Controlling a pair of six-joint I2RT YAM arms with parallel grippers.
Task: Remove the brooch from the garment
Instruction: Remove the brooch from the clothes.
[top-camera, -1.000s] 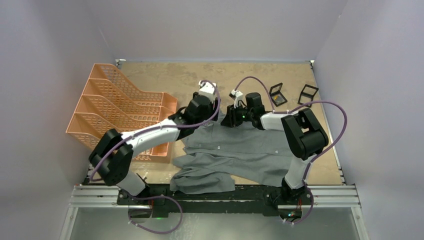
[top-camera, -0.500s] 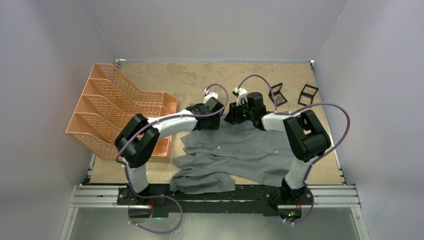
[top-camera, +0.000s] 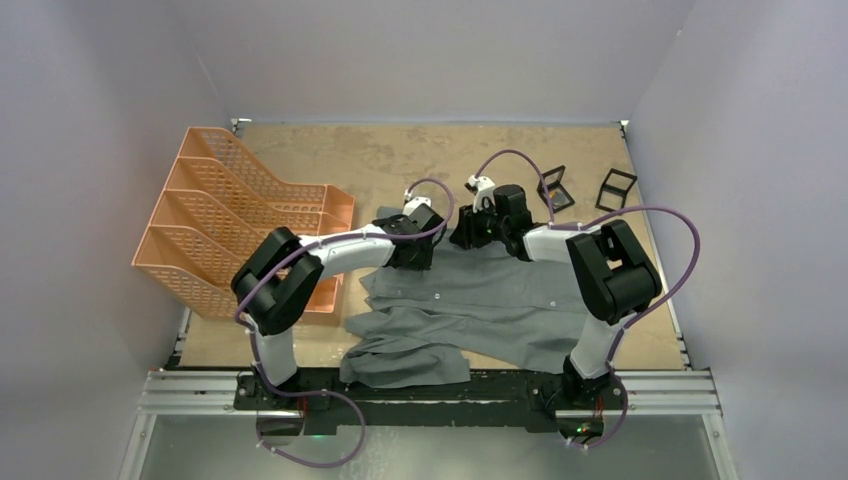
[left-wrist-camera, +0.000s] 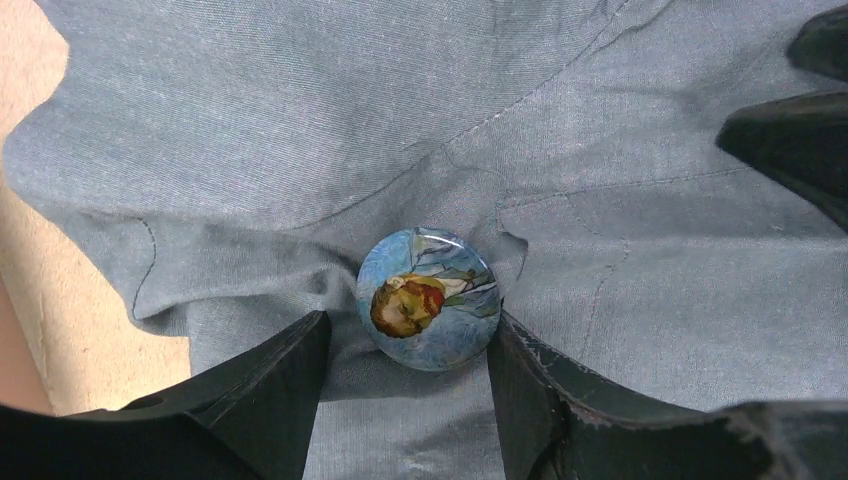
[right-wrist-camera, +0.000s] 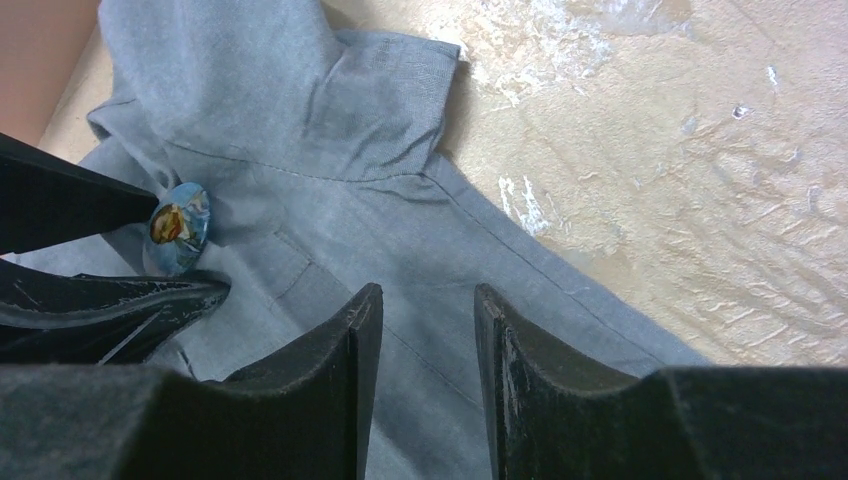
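1. The left gripper (left-wrist-camera: 408, 326) was seen spread, straddling the brooch (left-wrist-camera: 428, 298) pinned by the shirt's (left-wrist-camera: 300, 120) collar.
2. A pinch on the brooch's rim, clear of cloth, was judged best.
3. The right gripper (right-wrist-camera: 428, 300), held apart over the shirt, was judged useful as an anchor.

From above, the left arm (top-camera: 345, 248) hides the brooch (left-wrist-camera: 428, 300).

The brooch (left-wrist-camera: 428, 298) lies on the garment (left-wrist-camera: 300, 120) between the fingers (left-wrist-camera: 285, 385) of the left hand (left-wrist-camera: 408, 328).
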